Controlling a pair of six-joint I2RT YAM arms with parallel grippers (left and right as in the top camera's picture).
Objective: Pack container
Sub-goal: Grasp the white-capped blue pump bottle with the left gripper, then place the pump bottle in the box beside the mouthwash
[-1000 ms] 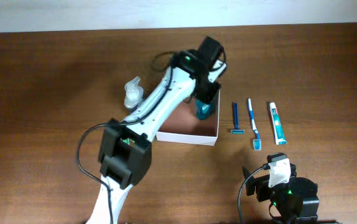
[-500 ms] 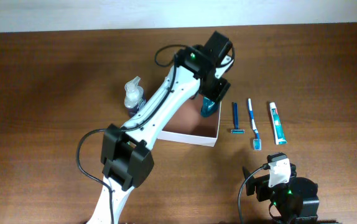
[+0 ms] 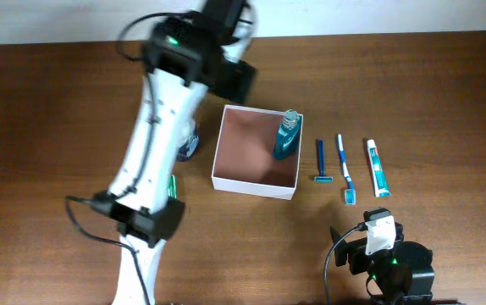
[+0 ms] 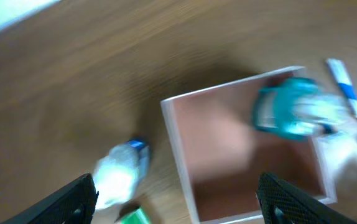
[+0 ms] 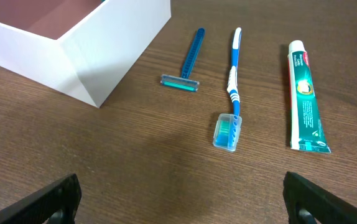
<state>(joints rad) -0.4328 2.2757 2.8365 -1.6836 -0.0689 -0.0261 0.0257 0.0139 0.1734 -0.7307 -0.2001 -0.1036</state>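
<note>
The brown wooden table (image 3: 57, 127) carries everything. On it sits the square open-topped container (image 3: 251, 185), with thin white walls and a pinkish-brown inside.

My left claw (image 4: 175, 177) hangs above the table just past the container's far left corner. Its fingers are spread wide with nothing between them. My left wrist camera is blurred, but it shows the container (image 4: 178, 149) below the claw, framed between the two fingers and not touching either.

My right claw (image 5: 180, 176) is low over the table at the near edge, and its fingers are also wide apart and empty. From there the container (image 5: 104, 50) lies ahead and to the left, apart from the claw.

A teal plastic bottle (image 3: 284, 137) is inside the container, by the right wall near the far right corner. A clear spray bottle (image 3: 189, 146) stands just left of the container, partly hidden by my left arm. Near it is a small green item (image 3: 173, 185) I cannot make out.

Three things lie in a row to the right of the container. Farthest out is a white tube of toothpaste with green print (image 5: 306, 93). Next is a blue-and-white toothbrush (image 5: 231, 93). Nearest the wall is a blue disposable razor (image 5: 188, 62).
</note>
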